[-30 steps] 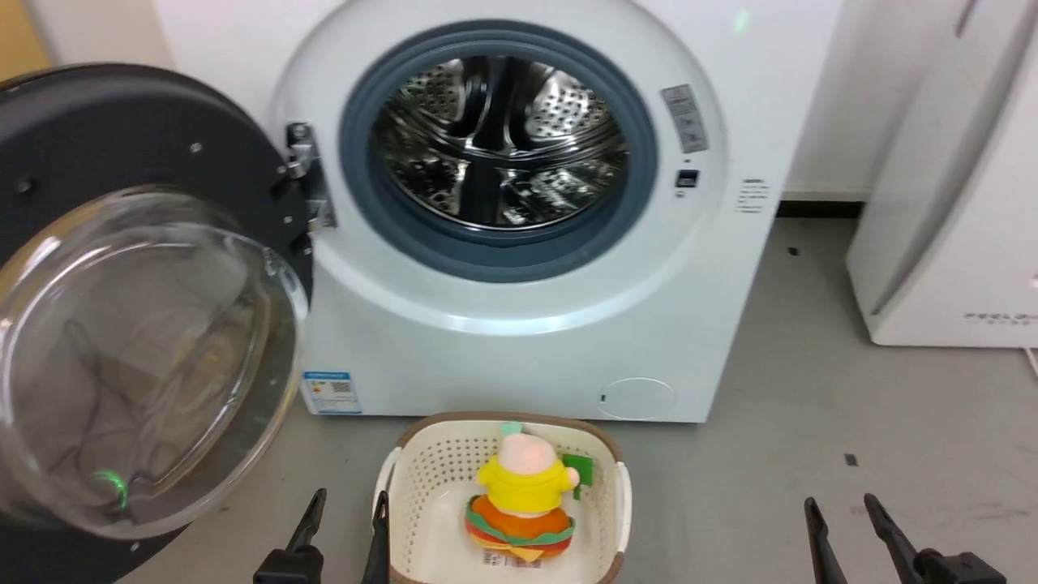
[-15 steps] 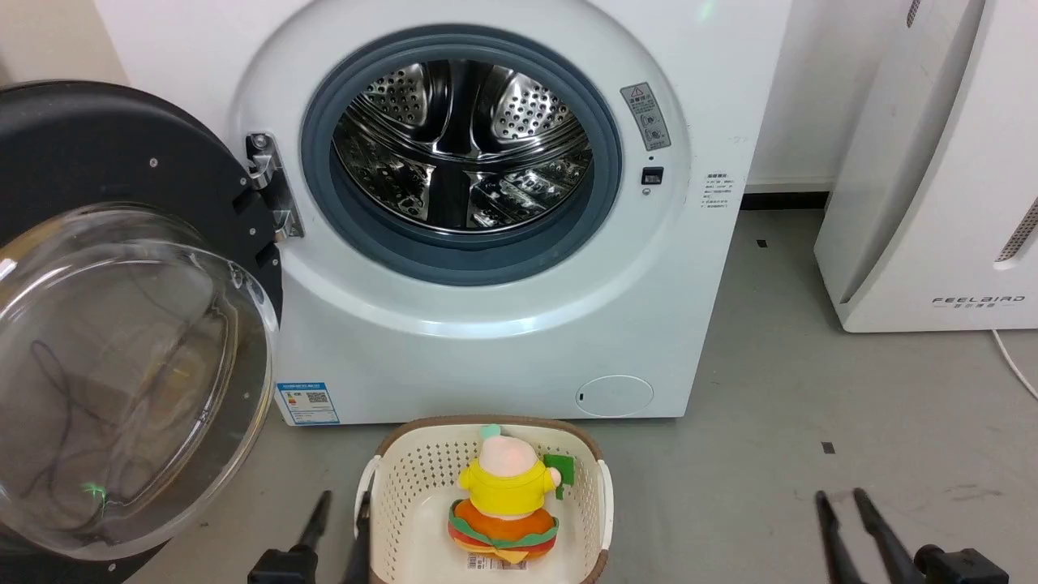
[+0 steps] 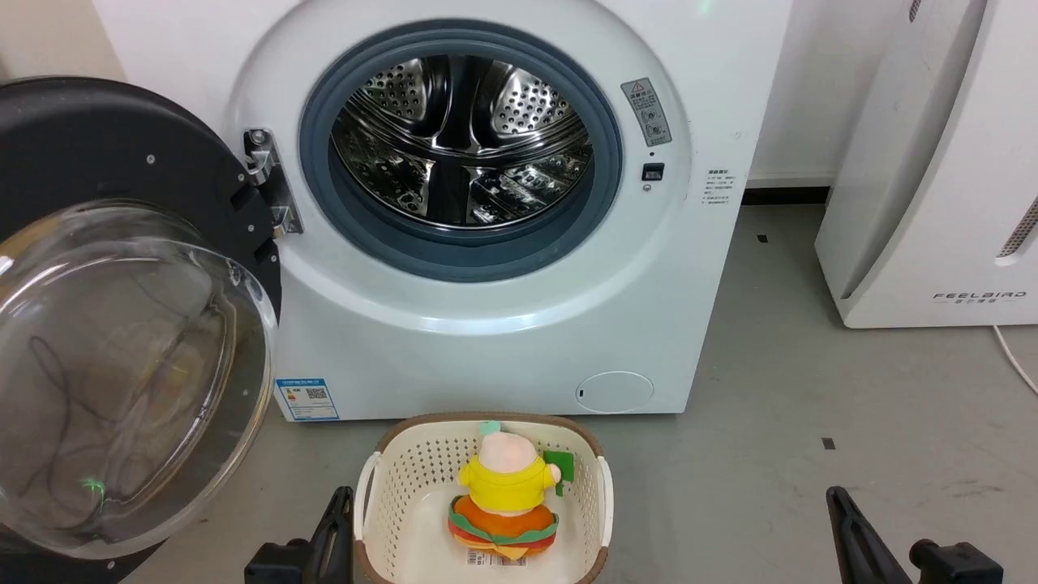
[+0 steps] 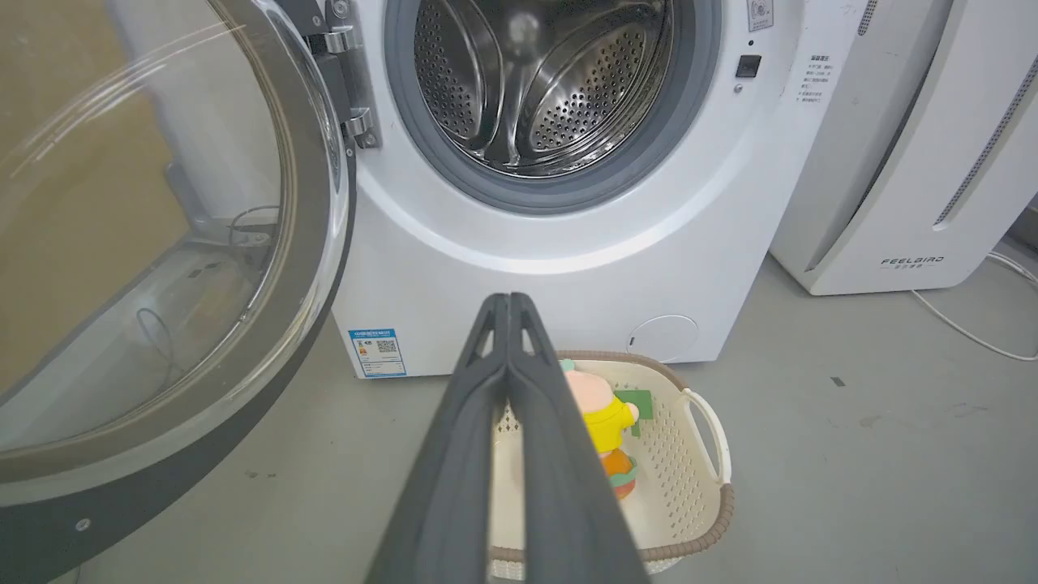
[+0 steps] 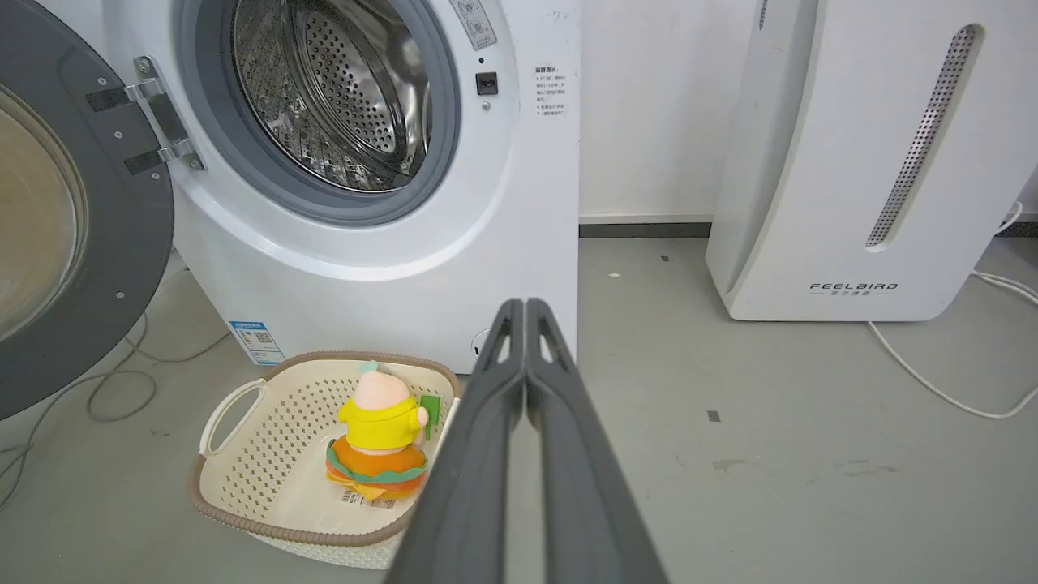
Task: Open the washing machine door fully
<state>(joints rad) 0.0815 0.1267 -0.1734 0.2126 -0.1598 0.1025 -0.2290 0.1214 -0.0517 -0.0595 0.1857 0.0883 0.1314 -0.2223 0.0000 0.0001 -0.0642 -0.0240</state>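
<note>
In the head view the washing machine door stands swung wide at the left of the frame, its glass bowl bulging toward the camera. It hangs from the hinge on the left of the washing machine, whose steel drum lies bare at top centre. A cream basket sits on the floor just in front of the washer, a plush toy inside it.

The left wrist view makes plain that the left gripper has its fingers pressed together, empty, in front of the basket's left side. The right wrist view shows the right gripper likewise closed on nothing, right of the basket. It adds grey cables on the floor at lower left and a white cord beside the FEELBIRD appliance.
</note>
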